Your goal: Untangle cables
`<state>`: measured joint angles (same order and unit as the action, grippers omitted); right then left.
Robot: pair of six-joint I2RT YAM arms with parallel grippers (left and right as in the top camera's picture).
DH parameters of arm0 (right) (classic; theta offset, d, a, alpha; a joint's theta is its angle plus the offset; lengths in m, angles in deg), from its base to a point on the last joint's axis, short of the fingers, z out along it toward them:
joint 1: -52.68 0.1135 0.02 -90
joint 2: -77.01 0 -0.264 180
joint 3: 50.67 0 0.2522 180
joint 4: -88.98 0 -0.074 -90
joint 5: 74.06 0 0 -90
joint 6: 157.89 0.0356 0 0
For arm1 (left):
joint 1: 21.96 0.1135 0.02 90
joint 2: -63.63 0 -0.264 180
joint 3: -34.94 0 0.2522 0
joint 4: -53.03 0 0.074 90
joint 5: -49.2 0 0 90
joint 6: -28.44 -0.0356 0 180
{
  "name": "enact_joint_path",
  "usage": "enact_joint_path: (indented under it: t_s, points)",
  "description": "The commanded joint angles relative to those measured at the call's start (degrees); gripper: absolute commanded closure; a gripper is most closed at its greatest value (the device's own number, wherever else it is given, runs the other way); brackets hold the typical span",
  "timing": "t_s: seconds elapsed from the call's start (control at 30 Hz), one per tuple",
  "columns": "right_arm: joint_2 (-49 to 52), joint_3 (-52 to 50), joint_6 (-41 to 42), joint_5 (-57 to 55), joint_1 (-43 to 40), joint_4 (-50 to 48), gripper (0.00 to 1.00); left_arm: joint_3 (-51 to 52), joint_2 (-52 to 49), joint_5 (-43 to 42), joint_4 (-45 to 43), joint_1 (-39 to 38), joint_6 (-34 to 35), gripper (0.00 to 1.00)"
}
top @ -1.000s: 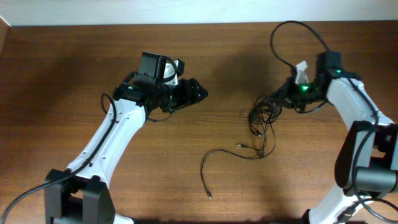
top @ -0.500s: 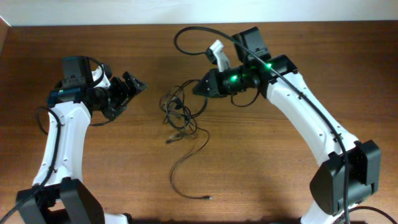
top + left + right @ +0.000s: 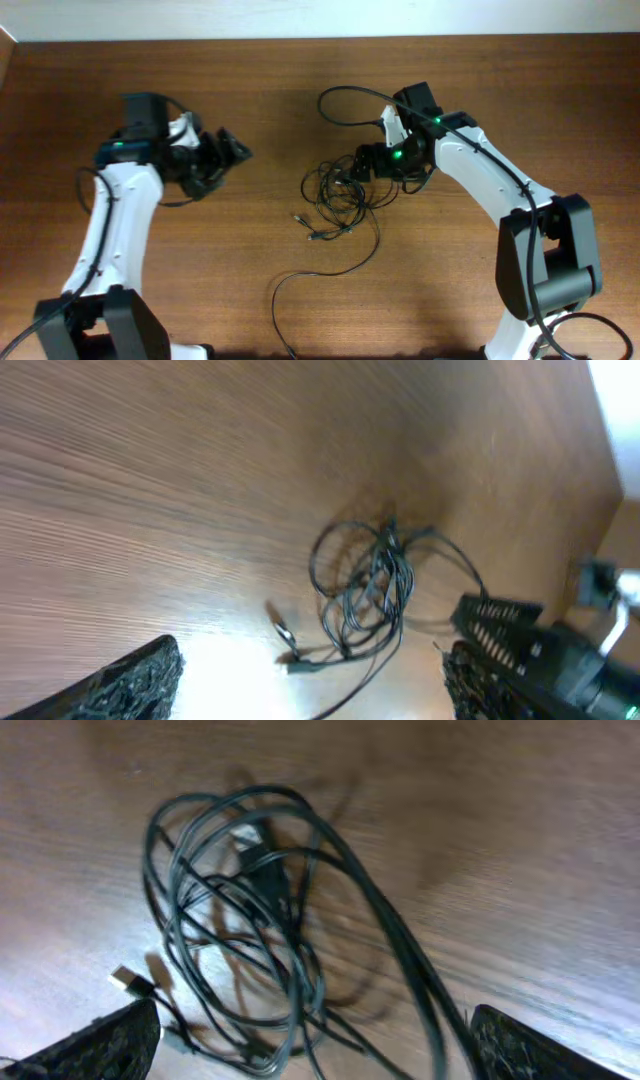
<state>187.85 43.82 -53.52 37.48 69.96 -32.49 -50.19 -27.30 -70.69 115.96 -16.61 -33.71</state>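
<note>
The cables (image 3: 335,195) lie in a tangled bundle of thin black loops at mid-table, and one long strand (image 3: 330,270) trails toward the front edge. My right gripper (image 3: 362,165) hovers at the bundle's right side, open. In the right wrist view the loops (image 3: 255,920) spread below, some strands run between its fingertips (image 3: 105,1045), and my right gripper (image 3: 315,1055) holds nothing. My left gripper (image 3: 228,155) is open, well left of the bundle. In the left wrist view the tangle (image 3: 365,595) lies ahead of my left gripper (image 3: 300,695), with small plug ends (image 3: 285,635) beside it.
The brown wooden table (image 3: 200,280) ends at a pale wall along the back. A thicker black arm cable (image 3: 345,95) arcs over the table behind the right wrist. The right arm (image 3: 545,650) shows at the right of the left wrist view.
My right gripper carried the bundle from the far right toward the middle, then opened and let it go. My left gripper pulled back to the left.
</note>
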Motion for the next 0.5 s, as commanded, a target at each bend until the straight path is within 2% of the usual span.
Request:
enact_joint_path:
  t_s: [0.0, 0.1, 0.23, 0.33, 0.4, 0.47]
  points:
    - [-1.1, 3.9, -0.4, 2.5, -4.0, 2.2, 0.01, 2.7, 0.2, 6.7, -4.2, -7.5, -2.7, 0.25]
    - [-1.7, 8.3, -0.4, 5.8, -7.7, 5.6, 0.01, 5.1, -1.1, 13.5, -9.1, -13.9, -2.8, 0.28]
    - [-1.9, 11.4, -0.5, 9.8, -10.8, 9.6, 0.01, 6.9, -3.6, 17.8, -16.1, -21.1, -8.5, 0.3]
    - [-1.9, 11.4, -0.8, 9.8, -11.3, 11.9, 0.01, 6.9, -7.3, 27.5, -17.7, -25.6, -8.7, 0.3]
    - [-1.9, 11.4, -1.1, 9.7, -11.3, 12.7, 0.01, 6.9, -10.2, 28.6, -19.0, -27.8, -9.8, 0.29]
    - [-1.9, 11.4, -1.1, 9.7, -11.3, 12.8, 0.01, 6.9, -12.9, 28.6, -21.2, -29.5, -10.8, 0.22]
